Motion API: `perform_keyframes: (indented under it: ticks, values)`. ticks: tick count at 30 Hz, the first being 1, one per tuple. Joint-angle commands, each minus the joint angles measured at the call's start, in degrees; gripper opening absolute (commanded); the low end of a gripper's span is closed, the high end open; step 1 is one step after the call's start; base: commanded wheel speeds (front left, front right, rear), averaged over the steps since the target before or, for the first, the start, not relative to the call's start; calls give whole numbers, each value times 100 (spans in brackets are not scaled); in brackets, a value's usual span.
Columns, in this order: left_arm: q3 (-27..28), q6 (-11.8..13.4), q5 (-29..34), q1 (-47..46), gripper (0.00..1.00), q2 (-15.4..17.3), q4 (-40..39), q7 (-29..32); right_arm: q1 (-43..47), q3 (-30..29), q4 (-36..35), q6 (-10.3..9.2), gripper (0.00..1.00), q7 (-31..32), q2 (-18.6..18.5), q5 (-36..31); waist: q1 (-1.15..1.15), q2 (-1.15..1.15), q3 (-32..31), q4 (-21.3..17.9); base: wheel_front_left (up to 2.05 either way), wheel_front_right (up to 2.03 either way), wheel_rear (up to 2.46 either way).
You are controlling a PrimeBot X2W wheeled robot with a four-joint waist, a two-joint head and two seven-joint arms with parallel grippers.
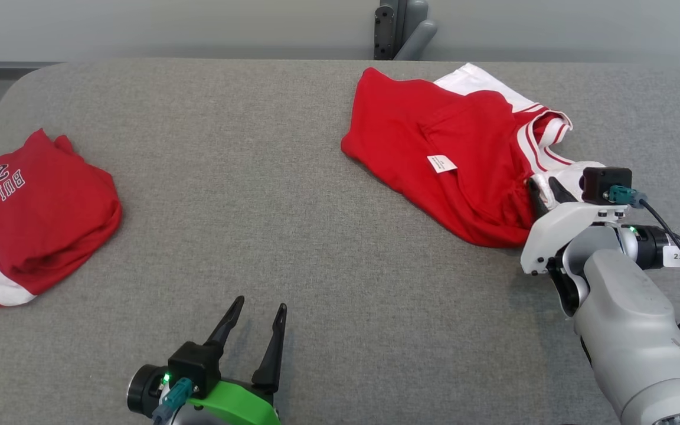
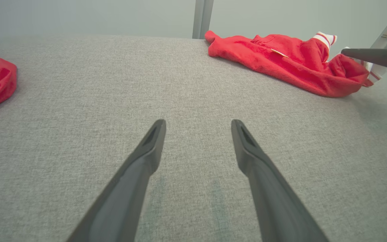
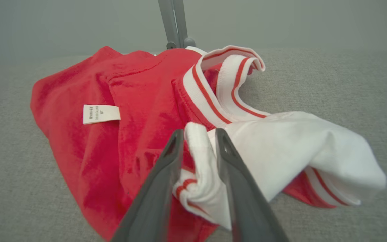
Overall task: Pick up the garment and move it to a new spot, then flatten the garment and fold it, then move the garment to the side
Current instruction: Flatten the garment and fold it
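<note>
The left gripper [image 1: 261, 302] has long tapering black fingers [image 1: 272, 348], a bright green collar [image 1: 236, 404] and a teal plug [image 1: 176, 394]. The right forearm [image 1: 635, 336] is pale grey, trailing a black cable [image 1: 656, 215] with a white tag [image 1: 679, 257].

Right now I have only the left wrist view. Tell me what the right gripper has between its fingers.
Observer: The right gripper has a white fold of the shirt filling the gap. I cannot tell whether it is pinched tight.
Operator: Name the part it is on.
Observer: A white part with a red-striped hem, beside the striped collar.
Operator: Read the red heap at my left.
Observer: The second shirt bears white letters that begin BULL.
</note>
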Motion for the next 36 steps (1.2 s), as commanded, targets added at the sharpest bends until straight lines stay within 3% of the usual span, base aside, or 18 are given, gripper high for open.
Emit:
perform_keyframes:
  ticks: [1, 2, 5, 15, 27, 28, 29, 30, 36]
  values:
    - [13, 12, -48, -43, 100, 18, -21, -4, -62, 3, 29, -10, 43, -21, -18, 29, 0, 0, 1, -8, 0, 0, 0]
    - [4, 15, -51, -46, 100, 18, -22, -4, -75, -1, 48, -10, 40, -39, -23, 61, 0, 0, 4, -13, 0, 0, 0]
    - [-8, 14, -65, -51, 100, 18, -23, -4, -91, -12, 132, -10, 0, -74, -36, 102, 0, 0, 10, -22, 0, 0, 0]
    - [112, 23, 5, 112, 100, 18, 4, -4, 219, -94, -81, -10, 0, -349, 37, 360, 0, 0, -193, -295, 0, 0, 0]
    - [265, -20, 92, 382, 100, 18, 22, -4, 2225, -408, -2385, -10, 0, -375, 243, 963, 0, 0, -744, -1350, 0, 0, 0]
    - [268, -23, 91, 379, 100, 18, 28, -4, 2384, -475, -2481, -10, 14, -375, 245, 989, 0, 0, -747, -1422, 0, 0, 0]
    - [262, -26, 104, 376, 100, 18, 39, -4, 2521, -555, -2561, -10, 69, -377, 244, 1012, 0, 0, -751, -1482, 0, 0, 0]
    - [259, -28, 109, 378, 100, 18, 55, -4, 2644, -628, -2633, -10, 100, -377, 247, 1047, 0, 0, -753, -1533, 0, 0, 0]
    - [289, -40, 128, 382, 100, 18, 142, -4, 3148, -852, -3122, -8, 100, -376, 262, 889, 0, 0, -776, -1705, 0, 0, 0]
